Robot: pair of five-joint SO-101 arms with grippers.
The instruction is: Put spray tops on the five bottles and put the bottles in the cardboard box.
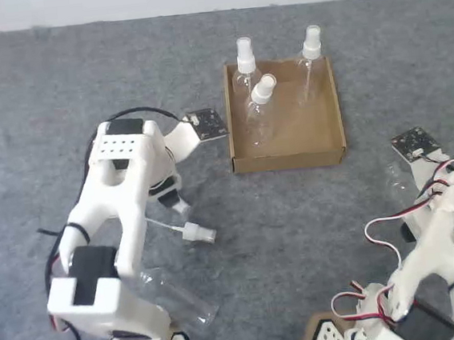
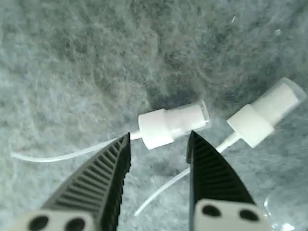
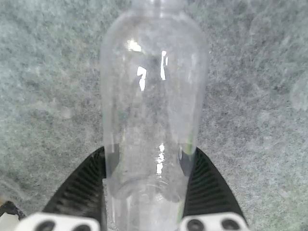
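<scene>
Cardboard, the box (image 1: 289, 161) sat toward the far edge of the grey felt surface (image 1: 42, 91), right of its middle, and three capped bottles (image 1: 261, 106) were already inside it. An uncapped bottle (image 1: 179, 299) lay close to the near edge beside the left arm (image 1: 121, 196), and a clear bottle (image 1: 398, 179) lay toward the right edge at the tip of the right arm (image 1: 446, 229). From the left wrist, the left fingers (image 2: 122, 147) stood apart, straddling a spray top (image 2: 173, 126) that lay on the felt, not yet pinching it; a second spray top (image 2: 267, 115) lay just beside it. From the right wrist, the right fingers (image 3: 103, 161) were clamped on the clear bottle (image 3: 154, 96), whose neck looked bare. By my reckoning three of the five were finished; two bottles wanted tops and then boxing.
</scene>
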